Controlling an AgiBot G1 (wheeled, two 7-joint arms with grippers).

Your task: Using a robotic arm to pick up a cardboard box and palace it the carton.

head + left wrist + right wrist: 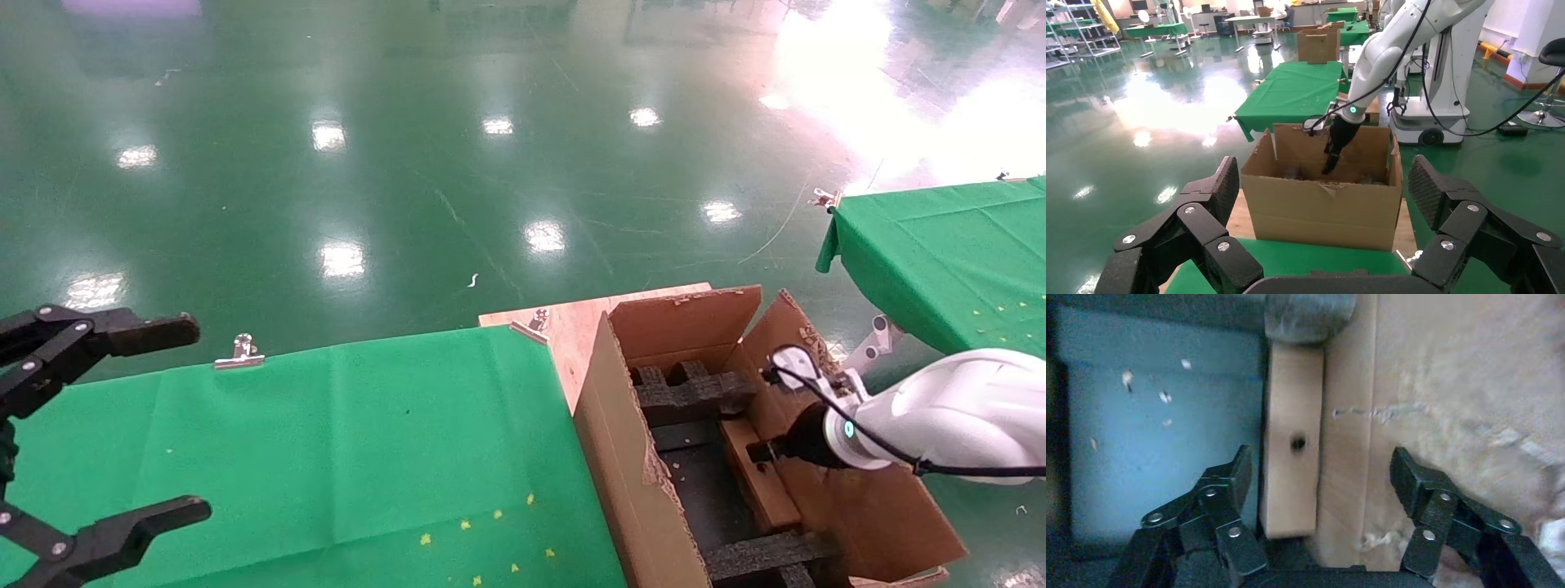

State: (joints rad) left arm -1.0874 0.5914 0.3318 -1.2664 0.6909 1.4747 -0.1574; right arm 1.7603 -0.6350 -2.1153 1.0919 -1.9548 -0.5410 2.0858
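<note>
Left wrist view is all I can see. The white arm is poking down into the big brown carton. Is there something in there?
Observer: Yes. A small flat brown cardboard box stands on its edge against the inside wall of the large brown corrugated carton.
Operator: Is the claw squeezing it?
Observer: No. The right gripper is open, spread much wider than the box, which sits beyond its fingertips.
</note>
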